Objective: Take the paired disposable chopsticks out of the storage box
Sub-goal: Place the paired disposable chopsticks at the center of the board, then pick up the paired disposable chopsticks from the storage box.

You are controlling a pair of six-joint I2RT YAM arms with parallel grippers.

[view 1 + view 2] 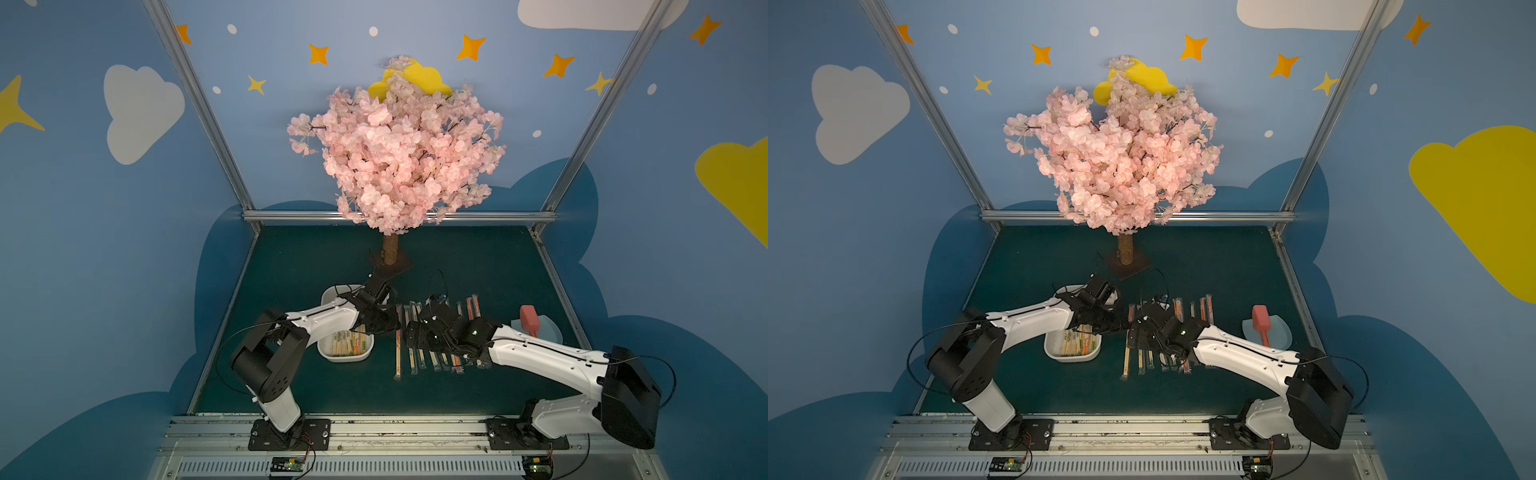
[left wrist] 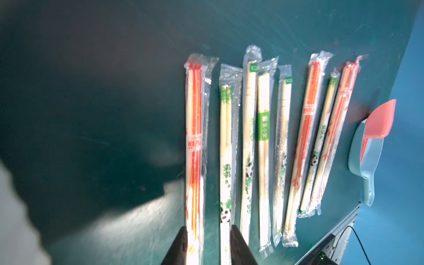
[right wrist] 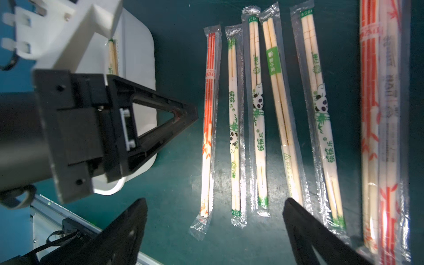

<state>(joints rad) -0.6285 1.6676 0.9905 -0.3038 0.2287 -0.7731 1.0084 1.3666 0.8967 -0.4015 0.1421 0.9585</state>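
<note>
Blue walls (image 1: 83, 257) box me in, painted with white clouds (image 1: 141, 112), yellow clouds (image 1: 735, 183) and orange stars (image 1: 318, 54). Aluminium posts (image 1: 199, 108) rise at eleven and one o'clock. Under me lies a dark green mat (image 1: 457, 257). At twelve o'clock a pink blossom tree (image 1: 399, 145) stands on a brown plate (image 1: 401, 267). A metal rail (image 1: 374, 430) runs along six o'clock.

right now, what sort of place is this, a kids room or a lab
Probably a staged robot test booth, not a real room: blue painted walls with clouds and stars, bare aluminium frame posts, and a fake pink blossom tree on a dark green tabletop.
</note>
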